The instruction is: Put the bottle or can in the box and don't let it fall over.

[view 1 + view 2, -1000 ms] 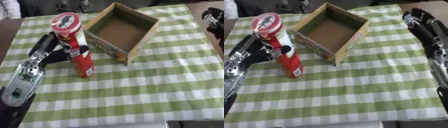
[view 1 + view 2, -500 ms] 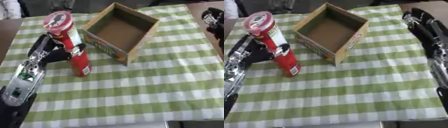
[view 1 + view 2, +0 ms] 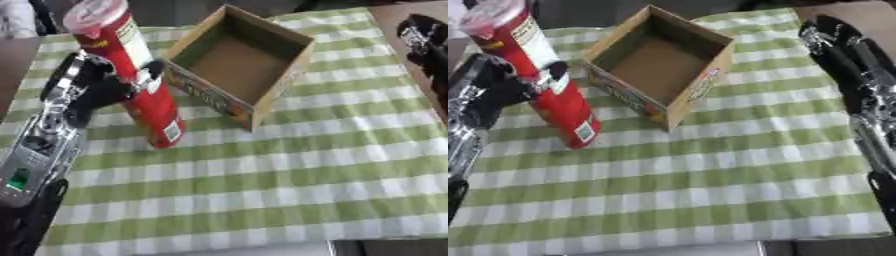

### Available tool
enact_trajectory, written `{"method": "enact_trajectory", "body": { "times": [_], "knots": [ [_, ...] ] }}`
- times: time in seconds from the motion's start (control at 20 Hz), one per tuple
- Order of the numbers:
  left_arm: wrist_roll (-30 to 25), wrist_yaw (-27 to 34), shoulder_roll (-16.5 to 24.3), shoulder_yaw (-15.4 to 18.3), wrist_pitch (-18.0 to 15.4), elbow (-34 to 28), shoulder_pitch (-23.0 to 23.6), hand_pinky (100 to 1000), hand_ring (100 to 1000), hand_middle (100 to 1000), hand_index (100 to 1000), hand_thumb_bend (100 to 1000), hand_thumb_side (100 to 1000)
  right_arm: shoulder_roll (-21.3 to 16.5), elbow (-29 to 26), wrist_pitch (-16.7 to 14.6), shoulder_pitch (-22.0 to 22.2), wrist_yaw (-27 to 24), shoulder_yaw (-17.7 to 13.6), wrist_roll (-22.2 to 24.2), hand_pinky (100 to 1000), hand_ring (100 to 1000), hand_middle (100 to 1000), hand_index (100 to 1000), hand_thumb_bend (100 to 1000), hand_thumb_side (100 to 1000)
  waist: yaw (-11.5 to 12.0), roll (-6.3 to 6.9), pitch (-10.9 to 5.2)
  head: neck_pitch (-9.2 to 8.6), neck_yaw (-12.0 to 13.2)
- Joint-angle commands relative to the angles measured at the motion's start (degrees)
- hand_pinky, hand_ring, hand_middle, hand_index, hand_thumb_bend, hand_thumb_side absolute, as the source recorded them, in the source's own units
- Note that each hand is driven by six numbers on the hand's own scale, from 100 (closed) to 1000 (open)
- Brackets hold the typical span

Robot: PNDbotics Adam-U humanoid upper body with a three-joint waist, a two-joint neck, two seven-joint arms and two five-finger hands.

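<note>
Landmark: cardboard box [image 3: 241, 60], open top, nothing inside, sitting askew on green-check cloth [image 3: 289, 175].
Can: tall red can [image 3: 131, 80], clear lid; stands just left of box's near-left wall, apart from it. Leans, top toward far-left, base toward near side of box.
Base contact: can't confirm if base rests on cloth or is just clear of it; frames too soft at that spot.
Left hand: left hand [image 3: 92, 85] on the side of can away from box, fingers curled round its mid-body, clamped on it. Forearm runs off toward near-left.
Right hand: right hand [image 3: 846, 55] well to right of box, at far-right edge of cloth, idle. Finger state: open.
Stage (est.): can gripped, not yet over box; transfer pending.
Risk 1: can is tall, box walls low vs can height. If set down leaning as now, it'll likely topple over the wall.
Risk 2: base may clip near-left wall on the way across; cause: too little lift. Would shove box or tip can.
Risk 3: grip sits mid-body, so can may pivot in hand; cause: fast swing.
Req'd: lift clear of wall, square can upright over box floor, release only once base is flat.
</note>
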Motion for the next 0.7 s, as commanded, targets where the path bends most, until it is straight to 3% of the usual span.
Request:
{"method": "enact_trajectory", "body": {
  "times": [0.05,0.4,0.7],
  "knots": [
    [1.2,-0.2,1.5,1.1,0.2,-2.2,-4.0,893,571,609,364,100,179,-0.8,-0.7,0.0,-1.0,-0.3,-0.5,0.0,1000,996,971,957,100,643,0.1,-0.13,-1.34,0.18,-0.3],
    [1.7,-2.5,0.0,0.8,1.1,2.2,-13.8,891,572,609,360,100,179,-0.7,-0.8,0.2,-1.3,-0.6,-0.4,-0.3,1000,996,971,957,100,642,-0.4,0.0,-1.6,0.9,0.0],
    [2.8,-4.8,-2.7,1.1,0.5,12.9,-24.2,891,571,608,364,100,197,0.1,-1.0,0.3,-2.4,-0.9,-0.1,-0.1,1000,996,971,956,100,647,-1.7,-0.04,-1.01,0.02,0.7]
  ]
}}
